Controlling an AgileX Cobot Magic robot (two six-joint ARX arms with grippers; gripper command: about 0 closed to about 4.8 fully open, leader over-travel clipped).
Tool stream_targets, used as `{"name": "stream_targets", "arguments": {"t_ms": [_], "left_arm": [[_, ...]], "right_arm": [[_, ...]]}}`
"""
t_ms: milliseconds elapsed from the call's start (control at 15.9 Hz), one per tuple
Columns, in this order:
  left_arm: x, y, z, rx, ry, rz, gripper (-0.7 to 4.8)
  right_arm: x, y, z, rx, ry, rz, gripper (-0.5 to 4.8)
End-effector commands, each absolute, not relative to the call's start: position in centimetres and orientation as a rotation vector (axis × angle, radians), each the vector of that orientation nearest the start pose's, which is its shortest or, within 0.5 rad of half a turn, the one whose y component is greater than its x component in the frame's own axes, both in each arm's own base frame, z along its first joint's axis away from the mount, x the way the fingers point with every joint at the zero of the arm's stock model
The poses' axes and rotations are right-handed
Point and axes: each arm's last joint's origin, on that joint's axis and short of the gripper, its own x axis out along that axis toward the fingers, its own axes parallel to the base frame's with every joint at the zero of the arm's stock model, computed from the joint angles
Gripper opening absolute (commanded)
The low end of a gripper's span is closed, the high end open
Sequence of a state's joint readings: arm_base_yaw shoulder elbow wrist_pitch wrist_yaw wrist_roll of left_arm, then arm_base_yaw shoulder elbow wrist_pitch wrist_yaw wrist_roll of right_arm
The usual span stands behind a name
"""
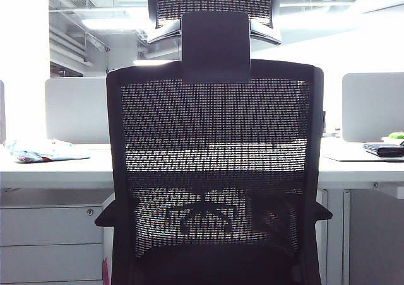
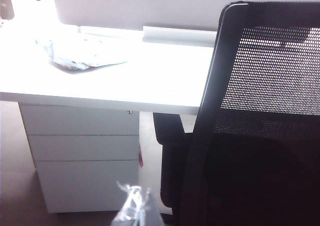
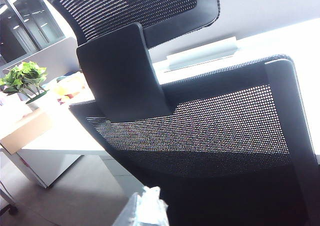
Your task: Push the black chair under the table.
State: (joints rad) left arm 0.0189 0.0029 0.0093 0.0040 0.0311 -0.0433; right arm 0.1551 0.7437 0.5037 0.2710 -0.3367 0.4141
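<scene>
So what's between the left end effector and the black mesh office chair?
Nothing, just an open gap, per the left wrist view: left end effector beside the black mesh office chair. Right end effector hangs behind its backrest.

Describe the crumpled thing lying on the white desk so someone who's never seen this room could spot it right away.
Start at the long white table, to the left of the black chair. Above the drawer cabinet, in front of a grey divider panel, lies a crumpled bag. It is pale and wrinkled with red and blue print, the only soft thing on that side.
</scene>
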Motion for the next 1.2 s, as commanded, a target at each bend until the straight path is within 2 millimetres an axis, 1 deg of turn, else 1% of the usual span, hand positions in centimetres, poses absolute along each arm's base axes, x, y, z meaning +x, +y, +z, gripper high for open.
{"name": "stream_targets", "arguments": {"t_ms": [63, 1009, 1072, 1135, 1198], "left_arm": [[9.7, 0.1, 16.7, -0.022, -0.014, -0.028, -0.05], [9.7, 0.1, 16.7, -0.014, -0.012, -0.028, -0.05], [9.7, 0.1, 16.7, -0.014, -0.012, -0.028, -0.05], [9.7, 0.1, 16.7, -0.014, -0.012, -0.028, -0.05], [9.7, 0.1, 16.7, -0.014, -0.013, -0.029, -0.05]], "right_arm": [[16.9, 3.6, 28.8, 0.398, 0.050, 0.498, -0.06], [16.9, 3.6, 28.8, 0.398, 0.050, 0.498, -0.06], [16.6, 4.0, 28.9, 0.399, 0.063, 0.515, -0.06], [16.2, 3.9, 29.1, 0.398, 0.051, 0.497, -0.06], [15.9, 3.7, 29.2, 0.301, 0.013, 0.478, 0.00]]}}
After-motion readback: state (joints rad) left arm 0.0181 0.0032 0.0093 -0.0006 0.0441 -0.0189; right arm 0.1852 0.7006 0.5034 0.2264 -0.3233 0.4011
